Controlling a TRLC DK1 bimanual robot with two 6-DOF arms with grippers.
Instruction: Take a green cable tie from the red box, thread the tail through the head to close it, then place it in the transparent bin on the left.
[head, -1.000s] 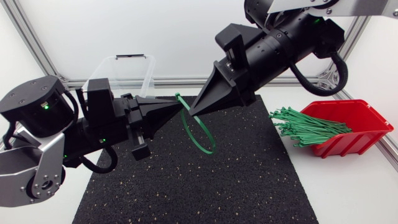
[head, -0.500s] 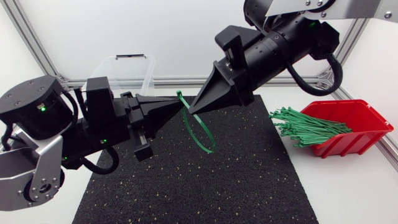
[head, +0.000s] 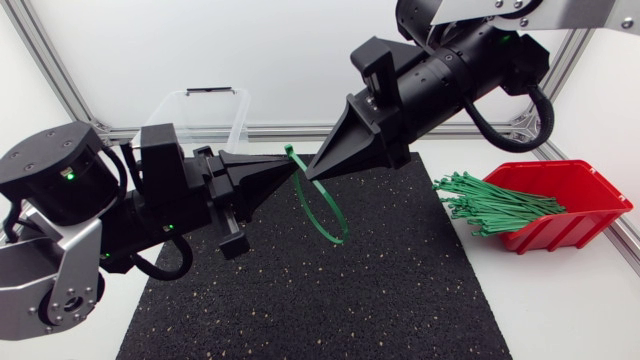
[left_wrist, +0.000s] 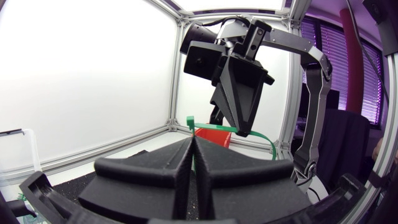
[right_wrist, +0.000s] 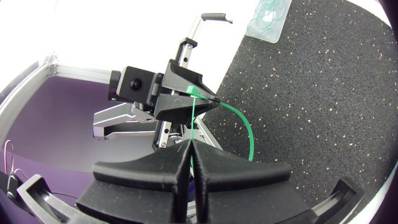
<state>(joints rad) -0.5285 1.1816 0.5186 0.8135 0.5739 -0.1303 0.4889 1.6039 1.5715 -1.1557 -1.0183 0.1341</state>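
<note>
A green cable tie (head: 322, 210) hangs as a loop above the black mat, between my two grippers. My left gripper (head: 288, 163) is shut on the tie just behind its head (left_wrist: 191, 120), which sticks up past the fingertips. My right gripper (head: 311, 177) comes in from the upper right and is shut on the thin strap (right_wrist: 193, 121) close to the head. The loop (right_wrist: 244, 124) curves away beside both grippers. The red box (head: 570, 200) at the right holds a bundle of several green ties (head: 490, 203). The transparent bin (head: 195, 115) stands at the back left, behind my left arm.
The black speckled mat (head: 330, 300) covers the middle of the table under the loop. Aluminium frame rails (head: 270, 130) run along the back edge and corners. In the right wrist view the bin (right_wrist: 268, 22) shows green ties inside it.
My right arm has shifted slightly upward and its gripper tip has moved a little. The left gripper and the hanging loop are almost where they were.
</note>
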